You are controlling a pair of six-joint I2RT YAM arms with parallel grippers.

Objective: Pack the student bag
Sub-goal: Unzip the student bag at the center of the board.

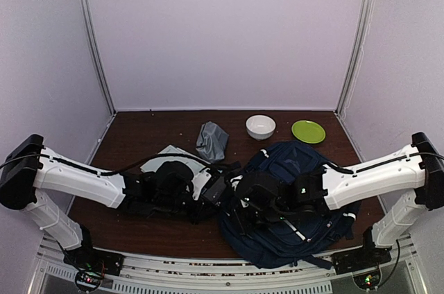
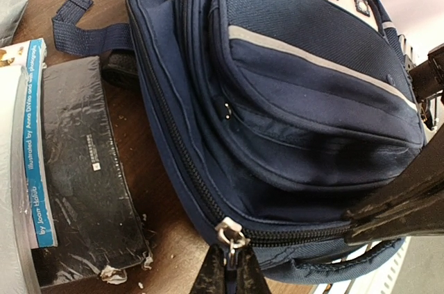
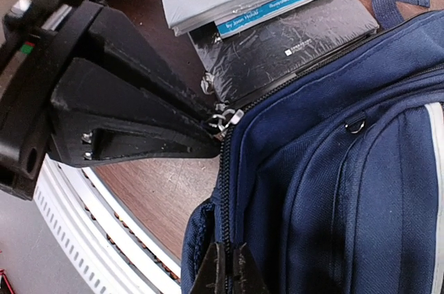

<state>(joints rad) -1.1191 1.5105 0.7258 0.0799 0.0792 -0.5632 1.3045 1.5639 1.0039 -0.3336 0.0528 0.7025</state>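
Note:
The student bag [image 1: 295,193], a navy backpack with a white stripe, lies flat on the table's right half. In the left wrist view [image 2: 305,93] its main zipper is closed, with the metal slider [image 2: 229,231] at the corner. My left gripper [image 2: 231,263] is shut on the zipper pull; in the right wrist view its black fingers [image 3: 159,124] meet that pull [image 3: 226,119]. My right gripper [image 3: 229,263] is shut on the bag's zipper seam [image 3: 225,197] at the bag's near corner. In the top view both grippers meet at the bag's left edge [image 1: 236,193].
A black notebook [image 2: 87,190] and a white book with a blue spine [image 2: 31,155] lie left of the bag. A grey pouch [image 1: 212,140], white bowl [image 1: 260,126] and green plate [image 1: 308,131] sit at the back. The table's near edge rail [image 3: 83,218] is close.

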